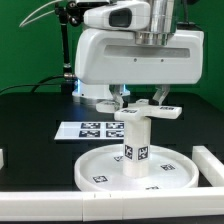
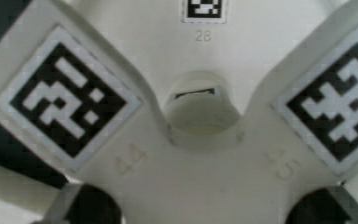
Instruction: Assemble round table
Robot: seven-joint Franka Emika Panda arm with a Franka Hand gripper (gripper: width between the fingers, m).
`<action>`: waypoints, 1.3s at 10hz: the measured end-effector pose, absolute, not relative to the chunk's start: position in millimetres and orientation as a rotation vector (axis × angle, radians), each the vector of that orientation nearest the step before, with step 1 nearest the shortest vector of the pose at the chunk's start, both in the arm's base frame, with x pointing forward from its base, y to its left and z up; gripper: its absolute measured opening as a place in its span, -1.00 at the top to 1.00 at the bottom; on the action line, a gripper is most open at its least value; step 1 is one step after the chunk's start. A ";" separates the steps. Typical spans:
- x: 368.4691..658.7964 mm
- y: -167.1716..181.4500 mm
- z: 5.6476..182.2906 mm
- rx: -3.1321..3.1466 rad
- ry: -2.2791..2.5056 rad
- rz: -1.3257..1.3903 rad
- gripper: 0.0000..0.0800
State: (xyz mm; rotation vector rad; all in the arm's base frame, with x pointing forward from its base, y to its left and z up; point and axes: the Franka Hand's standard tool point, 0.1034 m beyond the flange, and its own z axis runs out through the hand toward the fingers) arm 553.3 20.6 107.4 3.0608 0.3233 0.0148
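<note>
The round disc (image 1: pixel 100 168) lies rim-up on the black table, and the short post (image 1: pixel 136 145) stands upright at its centre. My gripper (image 1: pixel 140 100) hangs straight above the post, shut on the cross-shaped piece (image 1: pixel 157 109), which it holds level right at the post's top. Contact between the two cannot be made out. In the wrist view the cross-shaped piece (image 2: pixel 202 60) fills the picture, with tagged arms spreading out and a round hub in the middle. My gripper (image 2: pixel 202 208) clamps it, and the dark fingers (image 2: pixel 98 205) show at either side. The post is partly visible between the tagged arms there.
The marker board (image 1: pixel 95 128) lies flat behind the disc. A long white rail (image 1: pixel 212 163) lies at the exterior view's right of the disc, and another white rail end (image 1: pixel 3 158) shows at the left edge. The arm's white body looms over the scene.
</note>
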 end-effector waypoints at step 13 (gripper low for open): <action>552.9 27.9 105.3 2.830 -1.575 -0.017 -0.12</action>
